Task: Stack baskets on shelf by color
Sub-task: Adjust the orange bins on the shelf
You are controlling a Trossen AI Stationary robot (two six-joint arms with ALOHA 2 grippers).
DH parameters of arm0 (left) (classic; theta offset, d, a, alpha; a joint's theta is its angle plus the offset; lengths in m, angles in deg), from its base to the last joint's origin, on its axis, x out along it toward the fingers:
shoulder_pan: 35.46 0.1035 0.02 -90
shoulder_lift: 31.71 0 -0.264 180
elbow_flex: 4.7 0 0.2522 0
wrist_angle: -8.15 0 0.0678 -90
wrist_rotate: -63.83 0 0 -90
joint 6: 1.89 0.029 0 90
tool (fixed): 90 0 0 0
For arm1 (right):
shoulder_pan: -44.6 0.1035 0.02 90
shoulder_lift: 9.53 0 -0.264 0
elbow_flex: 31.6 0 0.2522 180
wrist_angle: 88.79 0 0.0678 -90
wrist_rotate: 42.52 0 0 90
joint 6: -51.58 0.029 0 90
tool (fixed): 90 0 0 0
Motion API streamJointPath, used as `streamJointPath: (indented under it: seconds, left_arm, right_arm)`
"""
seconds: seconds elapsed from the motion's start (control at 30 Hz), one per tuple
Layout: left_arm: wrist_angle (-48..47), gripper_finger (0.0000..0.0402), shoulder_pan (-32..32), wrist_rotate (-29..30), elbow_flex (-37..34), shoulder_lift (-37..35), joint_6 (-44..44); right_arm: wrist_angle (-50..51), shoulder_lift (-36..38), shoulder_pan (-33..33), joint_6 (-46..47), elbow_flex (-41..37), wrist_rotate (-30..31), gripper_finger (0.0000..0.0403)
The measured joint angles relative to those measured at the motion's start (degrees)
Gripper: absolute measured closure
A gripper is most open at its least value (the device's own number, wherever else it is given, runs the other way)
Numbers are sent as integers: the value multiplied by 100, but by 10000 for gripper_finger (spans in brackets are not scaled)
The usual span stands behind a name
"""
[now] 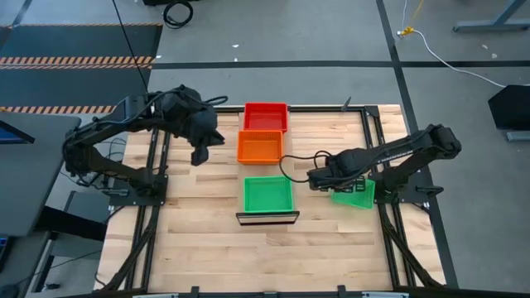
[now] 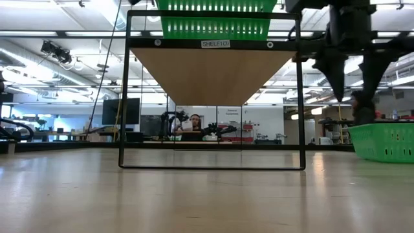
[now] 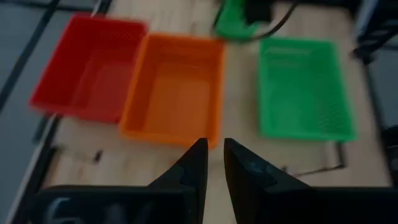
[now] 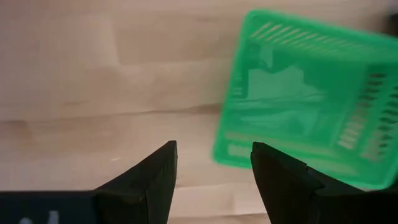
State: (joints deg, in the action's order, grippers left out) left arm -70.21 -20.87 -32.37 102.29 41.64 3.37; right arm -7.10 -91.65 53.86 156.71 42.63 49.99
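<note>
- Table [image 1: 190, 240] of slatted pale wood is seen from above, with both dark arms reaching in from its two sides.
- Shelf [image 2: 211, 68] is seen in the low view as a raised pale board in a dark frame; in the high view it runs down the middle of the table, its dark front edge nearest the bottom of that view.
- Three positions along the shelf are taken: a red basket [image 1: 266, 117] at the far end, an orange basket [image 1: 260, 147] next to it, and a green basket [image 1: 268, 194] at the front end. Whether each is a single basket or a stack cannot be told.
- One loose green basket [image 1: 358, 195] is seen on the table, tilted out of line, well to the right of the shelf. It is judged to be still due on the green position.
- Progress is judged advanced: sorting by color is set out, and only this one basket is seen off the shelf.
- Right tool [image 4: 214, 168] is held wide apart and empty, just beside the loose basket's near corner.
- Left tool [image 3: 212, 165] is held narrow with a slim gap, empty, above the table left of the orange basket.
- Label on the shelf's front rail appears to read "SHELF"; the characters after it are not legible.
</note>
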Motion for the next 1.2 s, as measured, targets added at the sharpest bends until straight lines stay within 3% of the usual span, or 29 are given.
streamJointPath:
  seconds: [0.23, 0.53, 0.9, 1.2]
  left_arm:
    - [-199, 345, 776, 162, 1, 180, 577]
    - [-6, 348, 1256, -455, 0, 407, 589]
    - [-297, 345, 1389, -465, 0, 1247, 968]
    - [-259, 356, 1370, -599, 0, 1582, 1226]
  right_arm:
    - [7, 514, -2, 221, -515, 252, 192]
    - [-1180, 983, -7, 523, -1531, 241, 192]
    - [-1005, 1664, -4, 122, -1550, 481, 192]
    - [-368, 2485, -135, -187, -1083, 1558, 192]
